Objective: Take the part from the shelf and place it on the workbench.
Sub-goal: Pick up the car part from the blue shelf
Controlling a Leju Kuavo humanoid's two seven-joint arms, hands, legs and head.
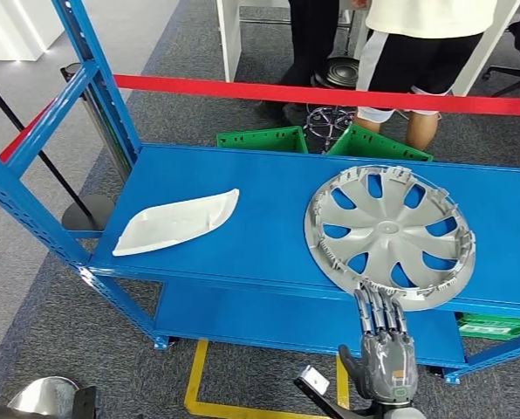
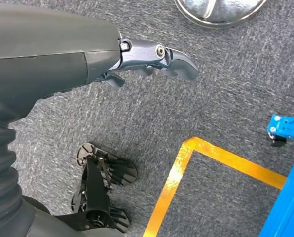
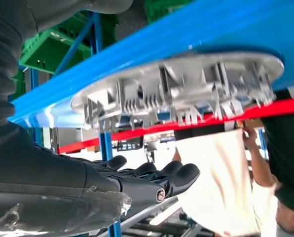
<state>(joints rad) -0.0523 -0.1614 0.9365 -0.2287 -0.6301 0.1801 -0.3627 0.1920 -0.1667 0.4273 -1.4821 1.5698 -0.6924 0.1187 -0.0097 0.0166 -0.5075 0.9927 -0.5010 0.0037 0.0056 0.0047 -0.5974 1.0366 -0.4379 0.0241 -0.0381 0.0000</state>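
Note:
A grey wheel cover (image 1: pixel 389 233) lies inner side up on the right of the blue shelf (image 1: pixel 270 218), its near edge at the shelf's front lip. My right hand (image 1: pixel 382 345) reaches up from below with fingers straight, the tips just touching or overlapping the cover's near rim. In the right wrist view the wheel cover (image 3: pixel 182 89) sits close beyond my right hand (image 3: pixel 149 180), which holds nothing. A white curved panel (image 1: pixel 178 222) lies on the shelf's left part. My left hand (image 2: pixel 153 59) hangs over the grey carpet, fingers loosely curled and empty.
A red barrier tape (image 1: pixel 323 93) runs behind the shelf, with people (image 1: pixel 415 52) standing beyond it. Green crates (image 1: pixel 263 139) sit behind the shelf and one under it at the right (image 1: pixel 495 326). Yellow floor tape (image 1: pixel 195 384) marks the carpet in front.

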